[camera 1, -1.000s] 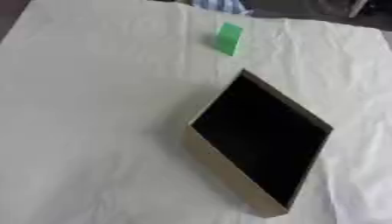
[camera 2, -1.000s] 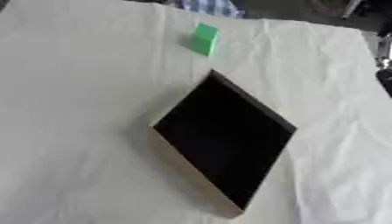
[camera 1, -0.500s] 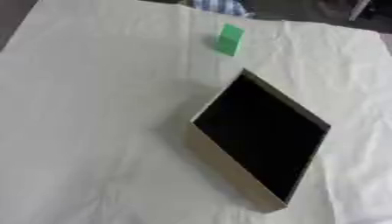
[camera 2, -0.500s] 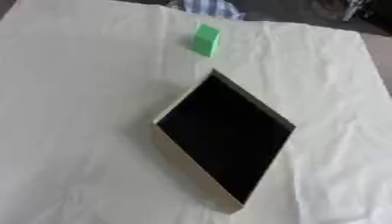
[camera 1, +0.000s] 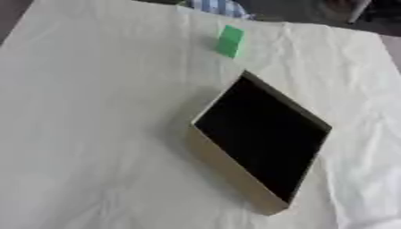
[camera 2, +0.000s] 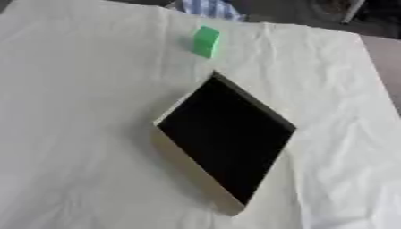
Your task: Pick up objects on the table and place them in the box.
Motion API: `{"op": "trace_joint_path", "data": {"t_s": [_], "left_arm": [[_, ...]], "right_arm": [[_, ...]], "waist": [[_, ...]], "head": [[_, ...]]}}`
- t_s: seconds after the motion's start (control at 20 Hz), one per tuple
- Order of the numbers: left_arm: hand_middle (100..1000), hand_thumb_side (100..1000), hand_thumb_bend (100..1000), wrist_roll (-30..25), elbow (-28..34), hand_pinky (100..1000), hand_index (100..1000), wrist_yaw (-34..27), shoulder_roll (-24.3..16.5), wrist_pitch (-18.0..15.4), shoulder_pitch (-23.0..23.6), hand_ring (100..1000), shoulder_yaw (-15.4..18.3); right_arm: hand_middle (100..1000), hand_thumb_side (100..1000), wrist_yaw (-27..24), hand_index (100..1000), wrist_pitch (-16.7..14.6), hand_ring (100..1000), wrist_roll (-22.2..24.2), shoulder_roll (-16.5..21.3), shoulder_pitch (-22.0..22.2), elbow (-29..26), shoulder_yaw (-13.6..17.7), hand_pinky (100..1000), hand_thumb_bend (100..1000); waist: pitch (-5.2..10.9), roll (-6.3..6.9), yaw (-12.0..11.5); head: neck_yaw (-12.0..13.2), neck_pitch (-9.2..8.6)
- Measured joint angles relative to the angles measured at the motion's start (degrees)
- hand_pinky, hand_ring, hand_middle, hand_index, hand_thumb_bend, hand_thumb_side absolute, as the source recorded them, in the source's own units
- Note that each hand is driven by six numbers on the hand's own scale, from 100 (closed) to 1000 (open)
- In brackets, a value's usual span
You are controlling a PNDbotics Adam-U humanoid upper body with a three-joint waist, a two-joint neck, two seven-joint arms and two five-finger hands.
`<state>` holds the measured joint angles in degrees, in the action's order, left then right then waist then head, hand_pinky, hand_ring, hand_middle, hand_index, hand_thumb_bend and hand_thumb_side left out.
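A shallow cardboard box (camera 1: 235,174) with a dark inside lies turned like a diamond in the middle of the white cloth. I cannot make out anything inside it. A small green block (camera 1: 229,41) stands on the cloth beyond the box, near the far edge. Neither of my hands shows in either view.
The table is covered by a creased white cloth (camera 1: 86,116) that reaches the far edge. A blue-and-white checked piece of fabric (camera 2: 207,7) shows just past that edge, behind the green block. Dark floor lies beyond.
The whole picture has shifted slightly, so the camera moved. The box and the green block stay where they were on the cloth.
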<state>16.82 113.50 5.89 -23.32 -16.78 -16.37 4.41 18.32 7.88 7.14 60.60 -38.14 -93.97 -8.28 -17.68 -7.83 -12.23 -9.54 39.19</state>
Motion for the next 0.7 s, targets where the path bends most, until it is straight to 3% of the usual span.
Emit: {"op": "trace_joint_path", "data": {"t_s": [0.7], "left_arm": [[596, 703, 100, -0.9, 0.0, 599, 785, -0.9, 0.0, 0.0, -0.3, 619, -0.7]], "right_arm": [[869, 1000, 3.8, 945, -6.9, 949, 10.6, -7.3, -9.3, 10.7, -6.6, 886, 100]], "waist": [[-0.18, -0.06, -1.2]], "head": [[-1.2, 0.01]]}}
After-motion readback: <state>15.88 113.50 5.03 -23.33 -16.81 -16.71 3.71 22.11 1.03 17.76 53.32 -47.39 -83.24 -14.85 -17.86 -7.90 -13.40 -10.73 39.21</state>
